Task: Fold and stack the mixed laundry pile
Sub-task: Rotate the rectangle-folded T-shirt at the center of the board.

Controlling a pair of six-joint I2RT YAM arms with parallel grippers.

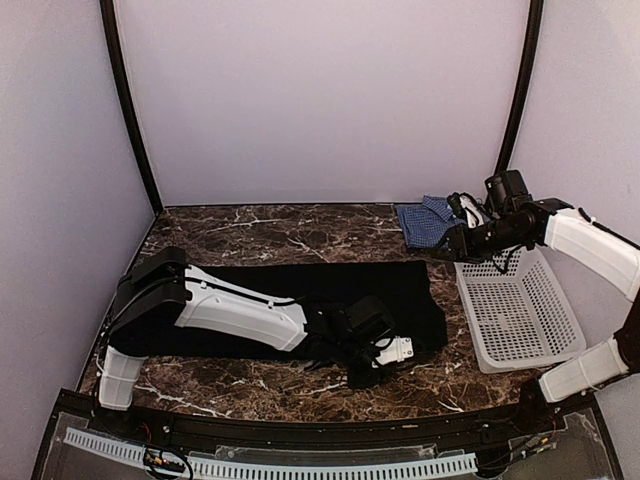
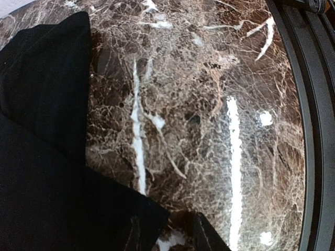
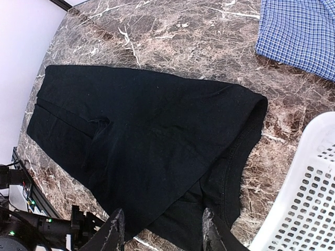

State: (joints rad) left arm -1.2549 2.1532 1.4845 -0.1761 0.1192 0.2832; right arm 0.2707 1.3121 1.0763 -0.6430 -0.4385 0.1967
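**Position.** The black garment point(image 1: 400, 285) lies spread flat across the middle of the marble worktop point(image 1: 290, 230), with one layer lapped over another at the near side. The blue-and-white checked shirt point(image 1: 425, 222) lies folded at the far right, just beyond the white perforated basket point(image 1: 520, 310) and apart from the black piece. Neither is stacked.

**Handling, as judged.** Both are light, limp cloth that will sag and drag rather than keep shape. Each is best taken at a hem or corner. The stitched hem at the black garment's right end looks a sound place.

**Left hand** point(image 1: 385, 355). It is low at the near right edge of the black garment. It is not pinching cloth. Its wrist view shows one dark finger point(image 2: 209, 238), and the other shows only faintly against black fabric.

**Right hand** point(image 3: 162, 232). It is raised beside the shirt, fingers parted, holding nothing.

**Obstructed.** The left arm covers much of the black garment, and what kind of garment it is cannot be determined.
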